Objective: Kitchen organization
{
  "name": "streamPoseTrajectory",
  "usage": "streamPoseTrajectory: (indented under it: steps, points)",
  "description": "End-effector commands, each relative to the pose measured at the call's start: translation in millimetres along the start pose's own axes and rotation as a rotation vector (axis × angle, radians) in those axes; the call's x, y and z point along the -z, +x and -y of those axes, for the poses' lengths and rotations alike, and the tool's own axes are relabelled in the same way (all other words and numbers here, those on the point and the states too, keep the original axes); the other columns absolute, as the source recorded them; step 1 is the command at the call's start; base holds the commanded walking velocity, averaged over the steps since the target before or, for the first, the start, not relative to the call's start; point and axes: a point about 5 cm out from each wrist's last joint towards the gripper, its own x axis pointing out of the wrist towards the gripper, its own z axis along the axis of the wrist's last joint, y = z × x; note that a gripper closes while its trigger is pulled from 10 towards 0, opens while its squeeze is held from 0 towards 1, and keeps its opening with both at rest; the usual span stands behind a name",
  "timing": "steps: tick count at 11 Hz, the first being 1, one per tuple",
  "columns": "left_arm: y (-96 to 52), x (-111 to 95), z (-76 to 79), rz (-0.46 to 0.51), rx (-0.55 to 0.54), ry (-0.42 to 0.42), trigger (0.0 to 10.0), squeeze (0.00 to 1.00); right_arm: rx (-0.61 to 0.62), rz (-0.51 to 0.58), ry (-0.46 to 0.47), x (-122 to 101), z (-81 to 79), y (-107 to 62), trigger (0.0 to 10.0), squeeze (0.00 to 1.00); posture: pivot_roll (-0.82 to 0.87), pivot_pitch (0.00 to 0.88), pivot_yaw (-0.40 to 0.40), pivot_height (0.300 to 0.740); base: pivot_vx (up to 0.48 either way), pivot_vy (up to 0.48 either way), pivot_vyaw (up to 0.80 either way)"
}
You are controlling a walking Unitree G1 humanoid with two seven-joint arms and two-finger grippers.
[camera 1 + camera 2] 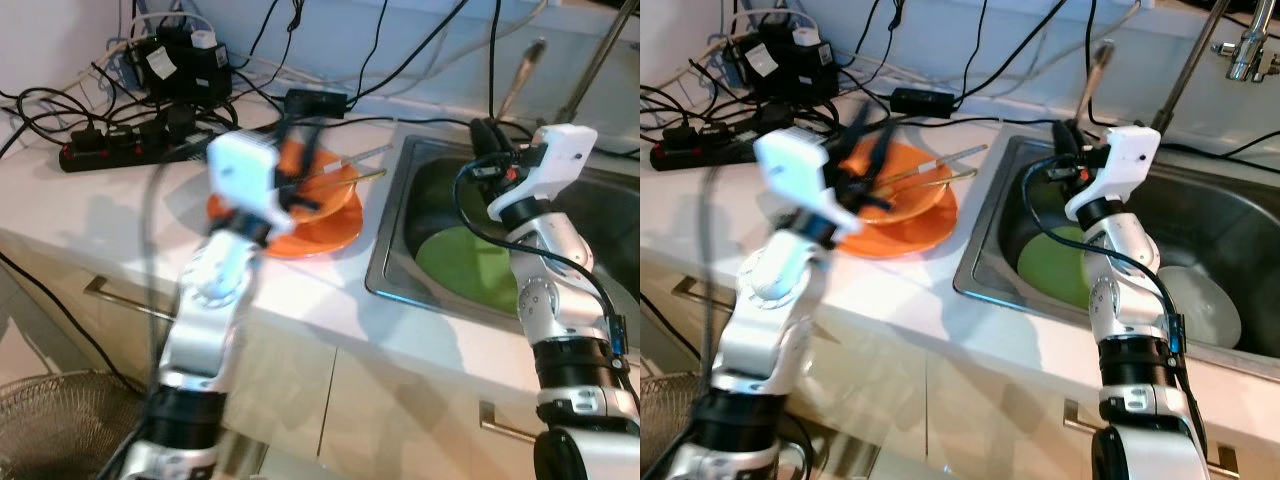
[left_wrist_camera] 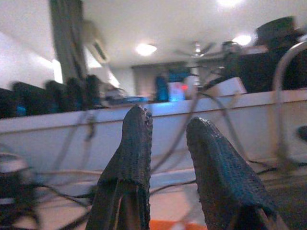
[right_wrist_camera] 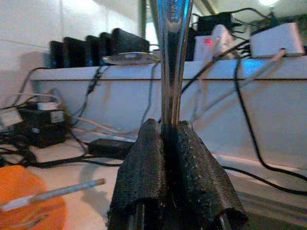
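Sink [image 1: 1200, 205] with green plate [image 1: 1055, 265]; right pincer [image 3: 171, 139] clamped on spoon [image 3: 171, 57], left pincer [image 2: 168, 129] apart.

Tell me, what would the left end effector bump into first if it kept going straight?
Probably the white back wall with its dangling cables. The open left end effector points over the orange bowl; depth is unclear.

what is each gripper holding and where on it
The right gripper pinches a metal utensil by the narrow lower end of its handle. The left gripper is open over the orange plate, holding nothing.
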Motion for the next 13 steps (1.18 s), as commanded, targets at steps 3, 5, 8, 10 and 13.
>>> streamPoseTrajectory:
  steps: [3, 5, 8, 10, 13]
  points:
    - [-24.8, 25, -3.0, -0.043, -0.058, 0.082, 10.0, 0.00, 0.054, 0.038, -0.010, -2, 6.8, 4.7, 0.0, 0.00, 0.21, 0.016, -0.046, 0.740, 0.000, 0.000, 0.00]
    - [-48.4, 38, -13.1, -0.089, -0.138, 0.087, 10.0, 0.00, 0.087, 0.028, -0.025, 4, 12.1, 3.0, 0.0, 0.00, 0.21, 0.022, -0.050, 0.740, 0.000, 0.000, 0.00]
    - [-68.2, 46, -18.2, -0.120, -0.180, 0.119, 10.0, 0.00, 0.126, 0.001, -0.043, 13, 18.9, 1.1, 0.0, 0.00, 0.21, 0.023, -0.054, 0.740, 0.000, 0.000, 0.00]
    - [-81.7, 48, -19.8, -0.141, -0.201, 0.123, 10.0, 0.00, 0.151, -0.042, -0.049, 24, 23.9, -0.6, 0.0, 0.00, 0.22, 0.028, -0.059, 0.740, 0.000, 0.000, 0.00]
    - [-90.1, 53, -18.1, -0.167, -0.210, 0.113, 10.0, 0.00, 0.208, -0.111, -0.050, 40, 30.2, -3.6, 10.0, 0.00, 0.22, 0.027, -0.065, 0.740, 0.000, 0.000, 0.00]
